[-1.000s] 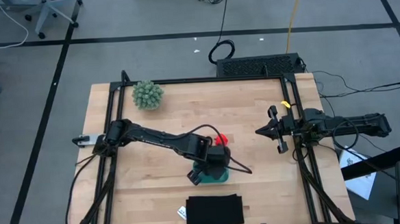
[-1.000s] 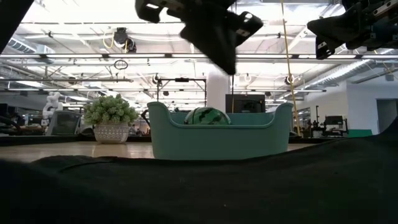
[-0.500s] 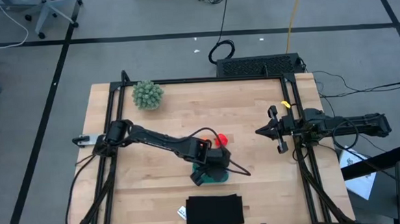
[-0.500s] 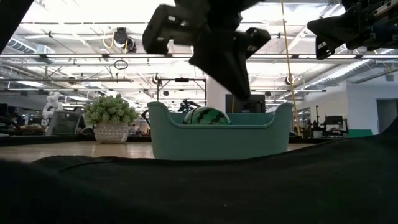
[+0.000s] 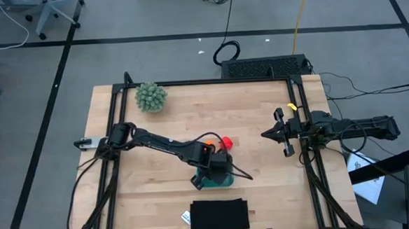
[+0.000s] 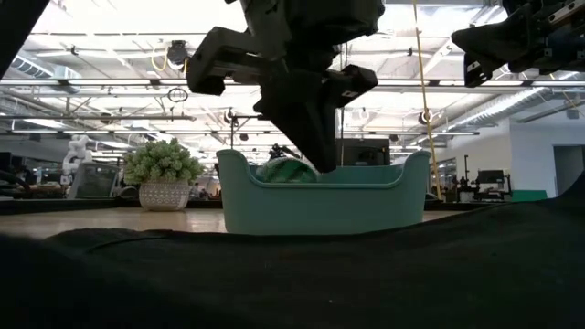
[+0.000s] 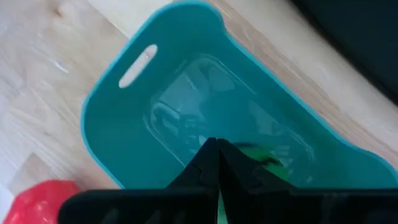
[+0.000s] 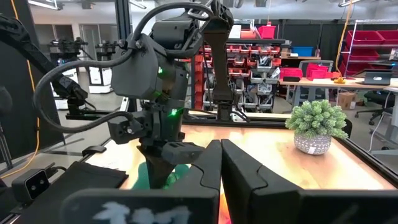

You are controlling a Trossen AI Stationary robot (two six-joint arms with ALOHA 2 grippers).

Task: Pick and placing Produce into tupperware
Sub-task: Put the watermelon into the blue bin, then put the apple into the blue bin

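Reaching down into the tupperware (image 7: 124,143) with the left hand (image 7: 214,163), fingers pressed together and gripping nothing, just beside the dark green striped piece (image 6: 285,170) lying inside (likely nudging it). Leaving the red piece (image 5: 226,141) on the counter (image 5: 253,112) behind the tub. Parking the right hand (image 5: 267,134), closed, aside.

I count one teal tupperware (image 5: 217,179) and three produce pieces: one green striped piece (image 6: 285,170) inside it, one red piece (image 5: 226,141) and one orange piece (image 5: 210,141) on the desk beside it. There is also one fuzzy plant (image 5: 150,96) near a desk corner, one black flat rectangle (image 5: 220,216) at the opposite edge, and my two grippers, the left gripper (image 6: 315,146) and the right gripper (image 5: 267,134).
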